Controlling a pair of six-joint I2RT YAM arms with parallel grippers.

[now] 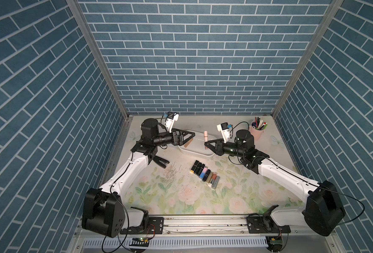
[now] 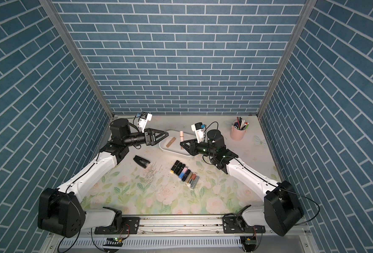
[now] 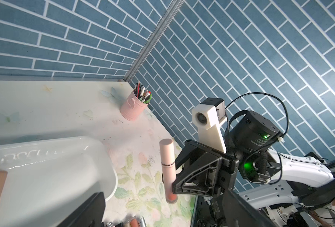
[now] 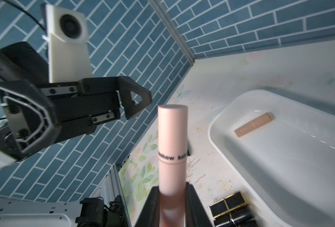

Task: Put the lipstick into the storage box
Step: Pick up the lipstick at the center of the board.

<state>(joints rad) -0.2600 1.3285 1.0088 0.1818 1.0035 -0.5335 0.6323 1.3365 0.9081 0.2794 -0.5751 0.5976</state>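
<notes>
Right gripper (image 4: 172,189) pinches the lipstick (image 4: 172,141) low and upright, probably so it clears the box (image 4: 280,167) rim. From the left wrist, the lipstick seems just outside that rim, though the angle is poor. In both top views it hangs at the box's three o'clock. The left gripper (image 2: 165,134), spread and empty, hovers at nine.

place: lab test booth | cues: brick-print panels (image 1: 192,65), aluminium rail (image 1: 203,222) (floral tabletop (image 1: 192,197))

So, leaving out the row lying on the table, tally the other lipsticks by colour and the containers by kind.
Pink lipstick, in the right gripper: 1
Tan lipstick, in the box: 1
White storage box: 1
Pink pen cup: 1
Total: 4
</notes>
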